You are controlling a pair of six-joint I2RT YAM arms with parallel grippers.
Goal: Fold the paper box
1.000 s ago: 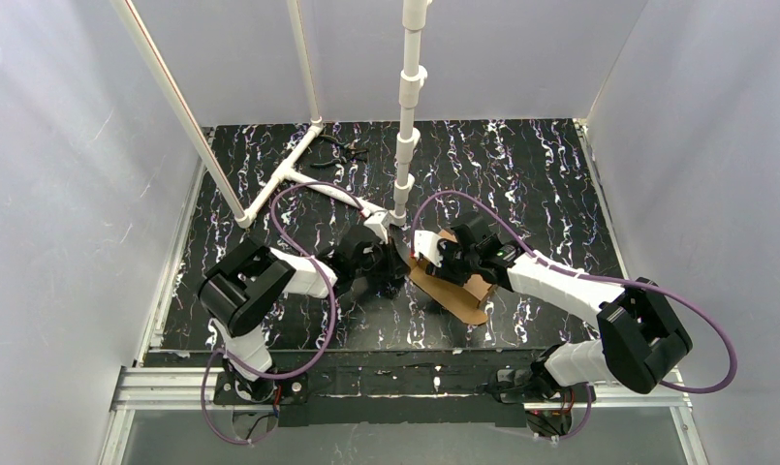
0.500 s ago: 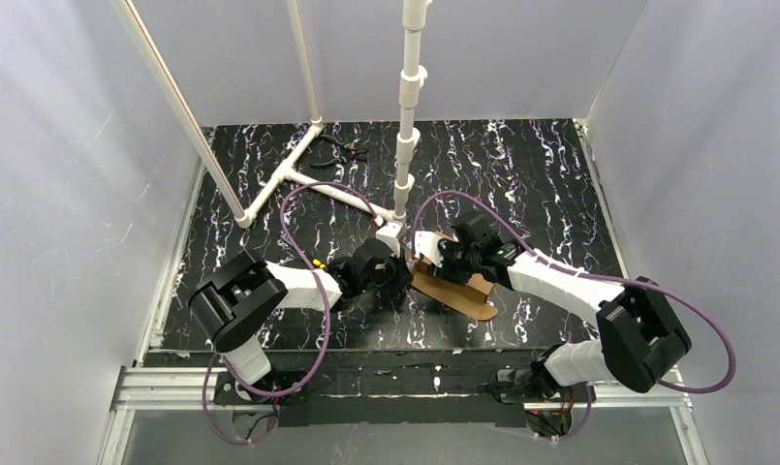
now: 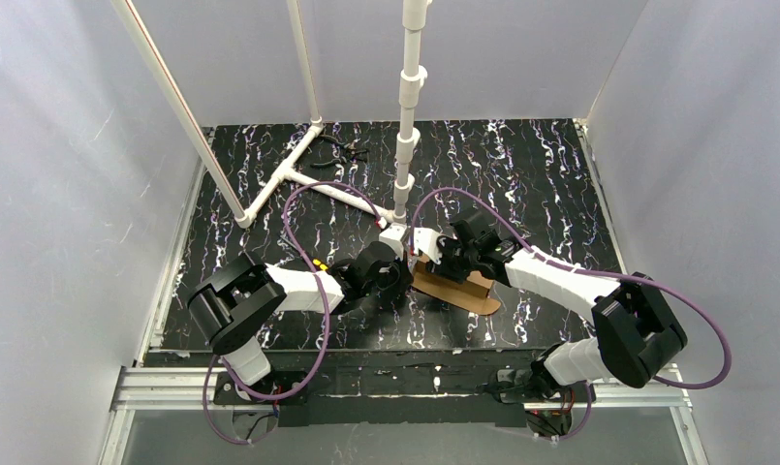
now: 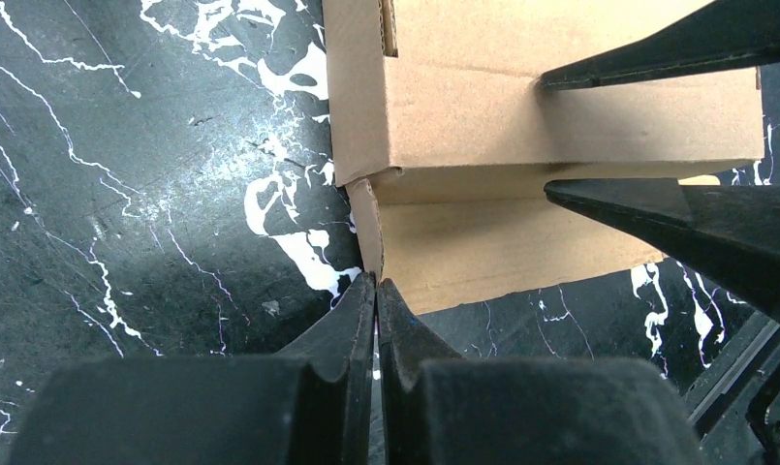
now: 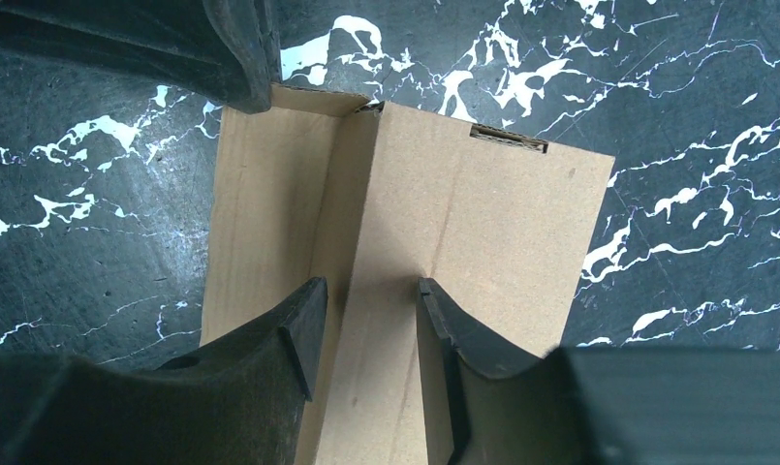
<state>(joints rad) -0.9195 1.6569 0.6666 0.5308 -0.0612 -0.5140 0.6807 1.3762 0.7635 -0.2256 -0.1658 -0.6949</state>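
Note:
The paper box (image 3: 460, 291) is plain brown cardboard, partly folded, lying on the black marbled table between my two arms. In the left wrist view one wall of the paper box (image 4: 560, 116) stands above a flat panel. My left gripper (image 4: 376, 283) is shut, and its tips touch the box's near corner with nothing visible between them. My right gripper (image 5: 366, 291) is open. One of its fingers (image 5: 303, 320) sits beside the fold, and the other rests on the raised panel of the box (image 5: 483, 232). From above, the left gripper (image 3: 406, 274) and right gripper (image 3: 437, 268) meet at the box's left end.
A white pipe frame (image 3: 298, 174) lies at the back left. Its upright post (image 3: 406, 145) stands just behind the grippers. A dark hand tool (image 3: 342, 147) lies near the back. Purple cables loop over both arms.
My left arm has reached right to the box's corner and its jaws have shut. The box has barely moved, its front flap swinging slightly to the right. The right gripper stays on it at the same opening.

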